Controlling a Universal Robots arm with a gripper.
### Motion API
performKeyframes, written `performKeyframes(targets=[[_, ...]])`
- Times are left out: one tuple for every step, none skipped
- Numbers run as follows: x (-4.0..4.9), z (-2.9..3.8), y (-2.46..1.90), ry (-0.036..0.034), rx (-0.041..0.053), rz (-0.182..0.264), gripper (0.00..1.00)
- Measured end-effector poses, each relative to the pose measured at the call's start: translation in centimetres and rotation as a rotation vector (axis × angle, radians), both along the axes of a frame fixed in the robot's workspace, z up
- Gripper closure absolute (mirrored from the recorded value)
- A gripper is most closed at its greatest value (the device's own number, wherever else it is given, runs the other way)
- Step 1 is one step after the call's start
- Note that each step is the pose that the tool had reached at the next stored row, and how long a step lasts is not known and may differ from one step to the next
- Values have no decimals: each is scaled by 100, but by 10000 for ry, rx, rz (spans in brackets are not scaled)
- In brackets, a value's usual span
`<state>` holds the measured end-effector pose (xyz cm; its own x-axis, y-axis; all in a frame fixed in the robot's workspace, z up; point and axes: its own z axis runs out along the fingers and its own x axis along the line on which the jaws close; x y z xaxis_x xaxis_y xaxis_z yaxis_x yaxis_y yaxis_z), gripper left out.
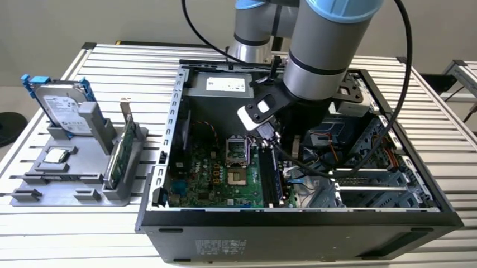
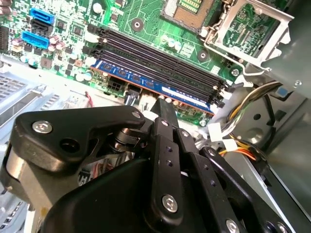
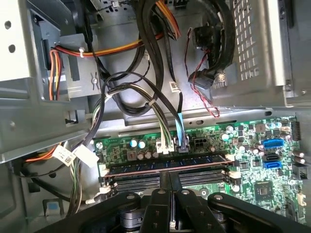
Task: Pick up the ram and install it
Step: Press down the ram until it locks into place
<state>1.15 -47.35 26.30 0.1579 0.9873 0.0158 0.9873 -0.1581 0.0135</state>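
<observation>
An open case (image 1: 298, 223) lies on a slatted table (image 1: 89, 234), and the arm (image 1: 320, 50) reaches down into it from above. The motherboard (image 1: 216, 178) covers the case floor on the exterior view's left; a bundle of cables (image 3: 146, 73) crosses the metal bay beyond the board in the first wrist view. Beside the case, on the exterior view's left, a grey stand (image 1: 67, 178) carries a hard drive (image 1: 63, 109) upright at its far end and a green card (image 1: 123, 148) on edge nearer the case.

The gripper (image 1: 272, 137) hangs just over the memory slots (image 2: 160, 63), which run beside the open CPU socket (image 2: 187, 9). Its two black fingers (image 3: 170, 204) stand pressed close together with only a thin seam between them in both wrist views, and nothing is seen held between them.

The ram (image 2: 155, 87) sits on edge in the outermost slot, at the board's edge nearest the cables; its bluish top edge runs the slot's whole length, directly in front of the fingertips (image 2: 163, 104). In the first wrist view the ram (image 3: 167, 165) lies level between the slot's end clips
</observation>
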Motion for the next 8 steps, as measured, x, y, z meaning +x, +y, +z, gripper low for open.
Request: performKeyframes(targets=[[0, 12, 0, 0, 0, 0, 100], [0, 26, 0, 0, 1, 0, 100], [0, 39, 0, 0, 1, 0, 100], [0, 52, 0, 0, 0, 0, 100], [0, 64, 0, 0, 2, 0, 100], [0, 79, 0, 0, 1, 0, 100], [0, 96, 0, 0, 1, 0, 100], [0, 113, 0, 0, 0, 1, 100]])
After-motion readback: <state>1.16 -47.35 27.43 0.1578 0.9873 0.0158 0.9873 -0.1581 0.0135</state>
